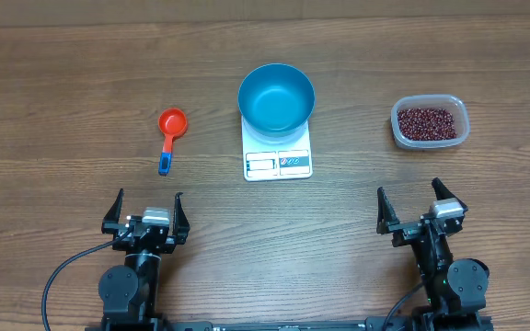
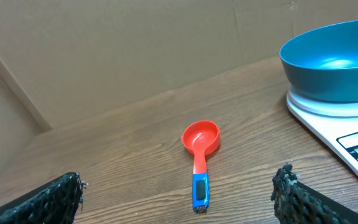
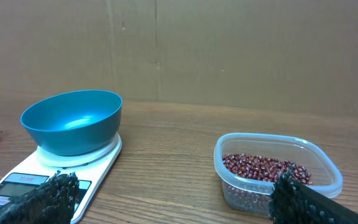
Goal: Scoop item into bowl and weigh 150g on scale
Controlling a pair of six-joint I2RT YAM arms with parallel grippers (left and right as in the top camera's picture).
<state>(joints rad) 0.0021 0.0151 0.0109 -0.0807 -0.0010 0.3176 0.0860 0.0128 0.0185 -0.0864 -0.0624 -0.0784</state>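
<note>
Wood surface. Spread and empty: left claw, right claw. Ahead, between them: scale, blue bowl seated on it, likely so additions register. Clear tub ahead of right claw. Red scoop ahead of left claw, handle toward it, easy pickup. In tub: beans, unscooped.

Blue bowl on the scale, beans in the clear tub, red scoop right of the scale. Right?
No: the red scoop lies left of the scale, per the overhead view. The blue bowl is on the scale and the beans are in the clear tub.
</note>
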